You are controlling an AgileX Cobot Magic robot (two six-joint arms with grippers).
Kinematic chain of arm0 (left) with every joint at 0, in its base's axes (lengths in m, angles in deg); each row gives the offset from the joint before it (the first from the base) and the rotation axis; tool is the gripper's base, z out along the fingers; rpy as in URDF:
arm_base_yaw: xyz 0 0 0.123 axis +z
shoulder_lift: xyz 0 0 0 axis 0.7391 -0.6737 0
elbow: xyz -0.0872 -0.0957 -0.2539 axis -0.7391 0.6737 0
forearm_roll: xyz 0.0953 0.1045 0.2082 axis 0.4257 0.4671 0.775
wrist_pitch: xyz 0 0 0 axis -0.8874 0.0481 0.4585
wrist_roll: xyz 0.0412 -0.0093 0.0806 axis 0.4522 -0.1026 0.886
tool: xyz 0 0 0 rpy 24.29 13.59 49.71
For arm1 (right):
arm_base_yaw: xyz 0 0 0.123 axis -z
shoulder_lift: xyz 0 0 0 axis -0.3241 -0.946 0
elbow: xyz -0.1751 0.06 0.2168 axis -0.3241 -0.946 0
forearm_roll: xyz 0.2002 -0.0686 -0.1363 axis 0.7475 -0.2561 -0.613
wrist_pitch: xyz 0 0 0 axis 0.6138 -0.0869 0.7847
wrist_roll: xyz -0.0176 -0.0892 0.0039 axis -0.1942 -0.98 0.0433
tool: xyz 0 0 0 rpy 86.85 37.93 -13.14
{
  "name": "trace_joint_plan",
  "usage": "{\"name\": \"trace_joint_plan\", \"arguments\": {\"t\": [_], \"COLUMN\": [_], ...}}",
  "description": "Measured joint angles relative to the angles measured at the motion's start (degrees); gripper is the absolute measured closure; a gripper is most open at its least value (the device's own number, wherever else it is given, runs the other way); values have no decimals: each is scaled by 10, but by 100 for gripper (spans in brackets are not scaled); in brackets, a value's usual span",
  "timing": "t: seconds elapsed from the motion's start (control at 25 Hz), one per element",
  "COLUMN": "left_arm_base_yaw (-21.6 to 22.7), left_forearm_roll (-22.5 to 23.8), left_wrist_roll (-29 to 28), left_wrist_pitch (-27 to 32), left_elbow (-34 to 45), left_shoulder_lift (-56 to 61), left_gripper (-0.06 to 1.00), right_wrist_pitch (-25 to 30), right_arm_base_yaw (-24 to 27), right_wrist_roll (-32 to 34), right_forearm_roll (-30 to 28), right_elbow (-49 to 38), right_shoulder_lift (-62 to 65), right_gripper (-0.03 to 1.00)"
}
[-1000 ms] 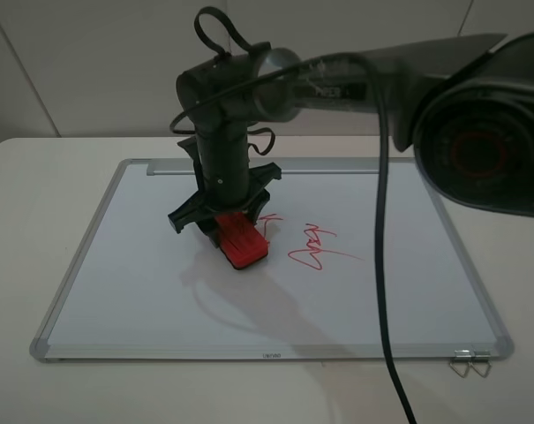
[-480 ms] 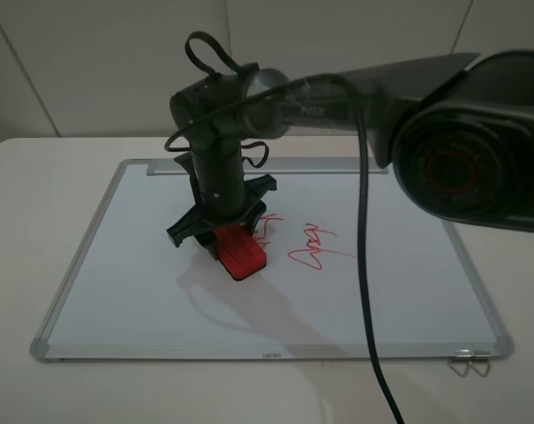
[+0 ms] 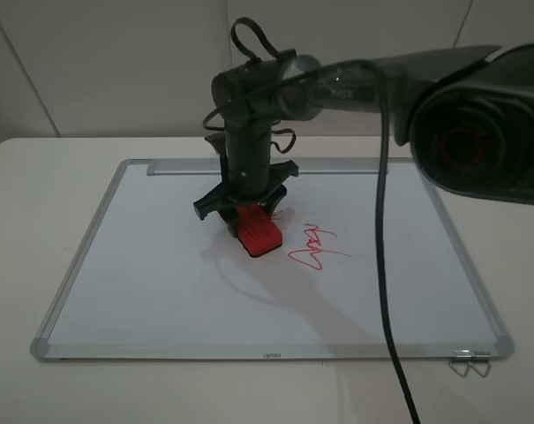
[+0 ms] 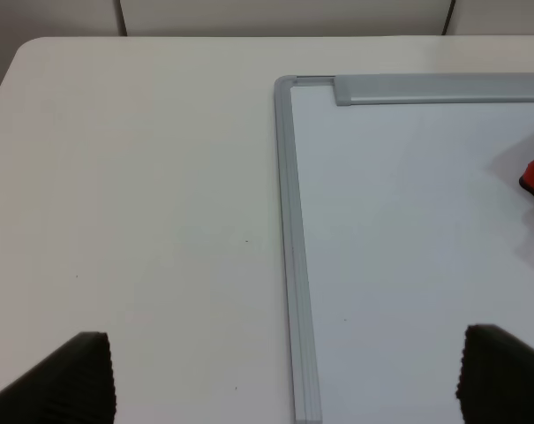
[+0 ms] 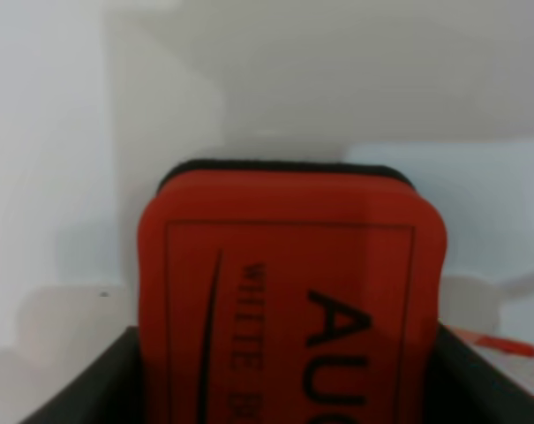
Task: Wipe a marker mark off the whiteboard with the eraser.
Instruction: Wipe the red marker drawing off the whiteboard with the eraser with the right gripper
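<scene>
Two red scribbles, high view: right end effector [image 3: 247, 215] pinches eraser [image 3: 259, 235] on whiteboard [image 3: 143, 283], covering most of marker mark [image 3: 276, 215]; sideways drift could smear tailed scribble [image 3: 317, 249] just beside. Left wrist: left end effector [image 4: 293, 380] spread, idle above surface [image 4: 143, 177]. Right wrist: eraser clamped; uneven felt contact may leave strokes

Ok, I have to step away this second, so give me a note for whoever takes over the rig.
Left claw: open, empty, over the whiteboard's left frame.
Right claw: shut on the eraser, which sits on the board over the marker mark.
Done: eraser is in the claw and on the mark.
Left: a red trace shows beside the eraser, so finish wiping; the tailed scribble to its right is still there too.
</scene>
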Motion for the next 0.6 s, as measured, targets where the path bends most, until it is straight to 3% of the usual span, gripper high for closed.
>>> {"name": "trace_joint_plan", "arguments": {"t": [0.32,0.6], "left_arm_base_yaw": [0,0], "left_forearm_roll": [0,0], "left_wrist_roll": [0,0], "left_wrist_pitch": [0,0], "left_elbow": [0,0], "left_shoulder_lift": [0,0], "left_gripper": [17,17], "right_wrist_pitch": [-29,-37], "right_arm_base_yaw": [57,71], "right_wrist_roll": [-1,-1], "right_forearm_roll": [-59,-71], "right_elbow": [0,0], "right_shoulder_lift": [-3,-3], "right_gripper": [47,47]}}
